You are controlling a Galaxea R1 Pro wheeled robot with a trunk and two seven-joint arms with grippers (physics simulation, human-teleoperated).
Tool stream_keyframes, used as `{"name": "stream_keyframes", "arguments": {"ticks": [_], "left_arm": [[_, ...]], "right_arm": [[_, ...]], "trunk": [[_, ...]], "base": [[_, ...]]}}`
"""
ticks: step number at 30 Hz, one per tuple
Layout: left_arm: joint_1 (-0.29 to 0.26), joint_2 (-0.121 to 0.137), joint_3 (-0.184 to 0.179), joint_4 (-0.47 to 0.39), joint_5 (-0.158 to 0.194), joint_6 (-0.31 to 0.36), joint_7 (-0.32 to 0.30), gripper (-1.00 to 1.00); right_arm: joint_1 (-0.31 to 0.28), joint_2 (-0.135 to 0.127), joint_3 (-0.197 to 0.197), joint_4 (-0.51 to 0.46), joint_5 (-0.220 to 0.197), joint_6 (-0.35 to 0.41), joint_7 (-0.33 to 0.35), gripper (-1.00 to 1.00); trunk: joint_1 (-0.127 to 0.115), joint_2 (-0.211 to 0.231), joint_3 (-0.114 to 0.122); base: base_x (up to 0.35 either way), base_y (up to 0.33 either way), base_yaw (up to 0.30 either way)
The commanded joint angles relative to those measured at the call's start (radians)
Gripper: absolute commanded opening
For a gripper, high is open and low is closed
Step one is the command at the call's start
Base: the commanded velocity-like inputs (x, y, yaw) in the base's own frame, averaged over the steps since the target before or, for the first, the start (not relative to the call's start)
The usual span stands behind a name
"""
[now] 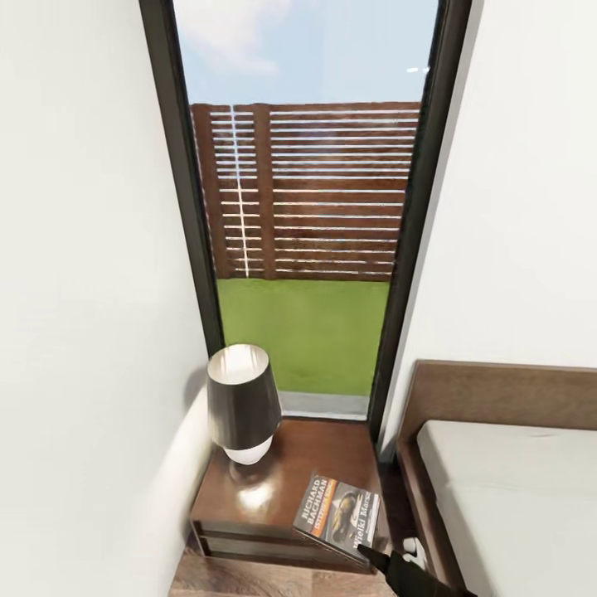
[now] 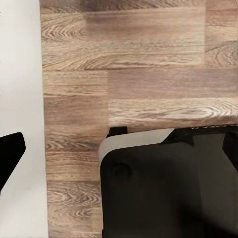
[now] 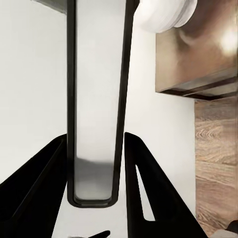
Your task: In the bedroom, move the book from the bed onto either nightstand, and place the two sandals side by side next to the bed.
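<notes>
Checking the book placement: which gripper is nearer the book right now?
Right. The right gripper is at the book's lower corner over the nightstand. The left gripper points at bare wood floor, no book near it.

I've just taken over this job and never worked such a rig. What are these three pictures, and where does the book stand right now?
The big picture comes from a camera on the robot's head, looking down at a bedroom corner. There the nightstand carries a lamp, and the book rests tilted at its front edge, with the right gripper at its lower corner, apparently holding it. The bed is alongside. The other two pictures come from cameras on each arm. The right wrist one looks between its dark fingers at the edge of the book. The left wrist one looks down at the wooden floor and the robot's own dark body.
</notes>
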Motion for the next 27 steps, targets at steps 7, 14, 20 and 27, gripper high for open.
{"name": "stream_keyframes", "arguments": {"ticks": [7,14,20,27], "left_arm": [[-0.001,0.0,-0.008,0.0,0.005,-0.002,0.006,1.0],[-0.001,0.001,-0.008,0.0,0.005,-0.002,0.006,1.0],[-0.001,0.001,-0.008,0.0,0.005,-0.002,0.006,1.0],[-0.001,0.001,-0.008,0.0,0.005,-0.002,0.006,1.0]], "right_arm": [[-0.064,0.007,-0.013,0.0,0.001,0.038,-0.092,-1.0],[-0.097,0.009,-0.034,0.0,0.001,0.086,-0.163,-1.0],[-0.108,0.011,-0.045,-0.001,0.001,0.103,-0.212,-1.0],[-0.114,0.012,-0.049,0.001,0.002,0.107,-0.232,-1.0]], "trunk": [[0.001,-0.002,-0.002],[0.001,-0.002,-0.002],[0.001,-0.002,-0.002],[0.001,-0.002,-0.002]], "base": [[0.148,0.0,0.0],[0.147,0.0,0.0],[0.147,0.0,0.0],[0.184,0.052,0.0]]}}
